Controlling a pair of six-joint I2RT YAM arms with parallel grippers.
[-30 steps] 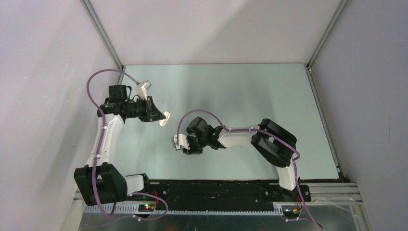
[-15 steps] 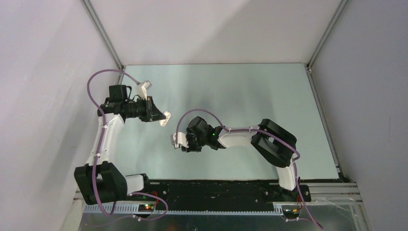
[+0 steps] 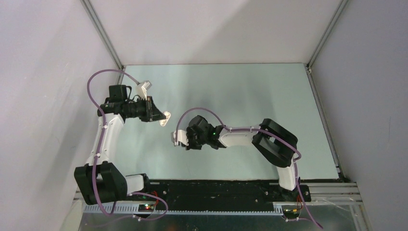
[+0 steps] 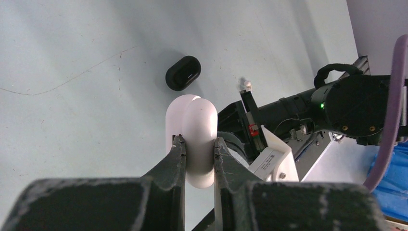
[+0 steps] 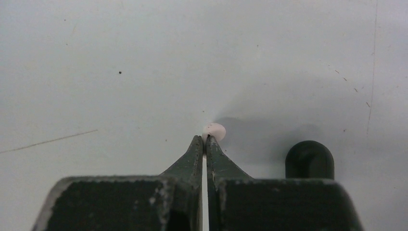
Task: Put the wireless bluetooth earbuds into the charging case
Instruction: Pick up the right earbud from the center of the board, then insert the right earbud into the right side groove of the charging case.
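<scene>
A: Change in the last second: the right fingers [image 5: 193, 156] have gone from partly apart to fully closed; the right arm has also crept a little toward the left one in the overhead view.

B: Agreed; in the right wrist view the tips meet at a white earbud [image 5: 214, 130], which pokes out just beyond them; we read that as no hold yet, as none of the bud sits between the pads.

A: Left side unchanged; the left fingers [image 4: 174, 156] grip the white case [image 4: 192, 115] by its lower half and hold it up off the surface [image 4: 72, 120], edge toward the camera; we cannot tell from here whether its lid is open.

B: The black case [image 4: 183, 73] lies flat on the surface, apart from both arms; in the right wrist view it sits just to the right of the bud, not touching it.

A: Other earbuds: one more white one lies on the surface, beyond the right gripper in the left wrist view.

B: Meaning for the task, as we judge it: pick-up of one white bud is still to be done; the carry to the white case comes after that; nothing is seated yet.

A: Risk: a slight hold could let the bud twist or drop on the way; we would watch the tips closely.
</scene>
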